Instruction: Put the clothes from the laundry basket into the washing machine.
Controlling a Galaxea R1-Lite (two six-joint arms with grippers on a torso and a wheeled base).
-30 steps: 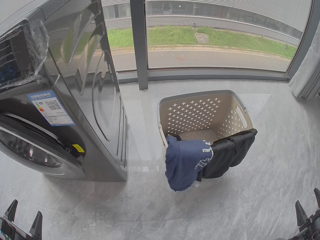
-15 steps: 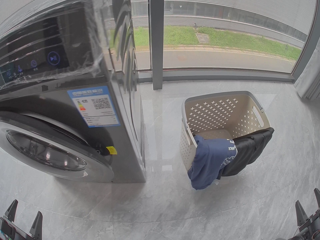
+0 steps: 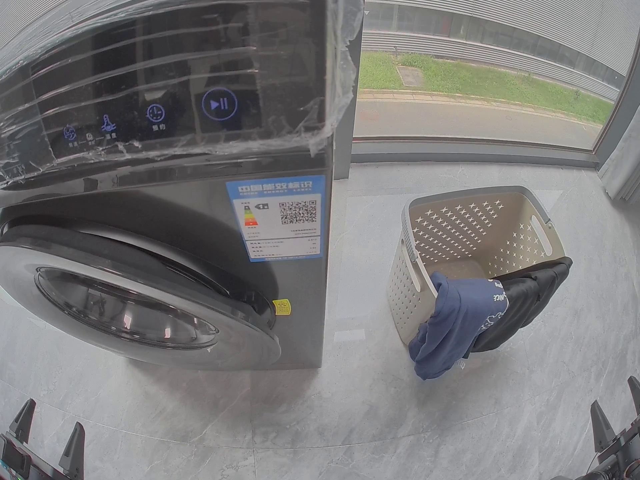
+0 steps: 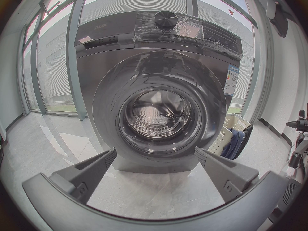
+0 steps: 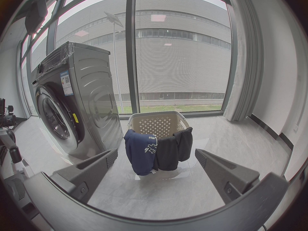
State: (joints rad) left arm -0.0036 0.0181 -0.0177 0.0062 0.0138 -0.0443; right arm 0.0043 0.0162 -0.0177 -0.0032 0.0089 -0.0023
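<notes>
Play-pause sign [image 3: 219,104] and QR-code label [image 3: 277,218] on washing machine [image 3: 167,211] front

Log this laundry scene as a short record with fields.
washer: washing machine, round door looks shut
basket: laundry basket to the machine's right, apart from it
clothes: blue shirt and black garment draped side by side over the basket's near rim
left arm: left gripper open, empty, facing the door
right arm: right gripper open, empty, facing the basket
</notes>
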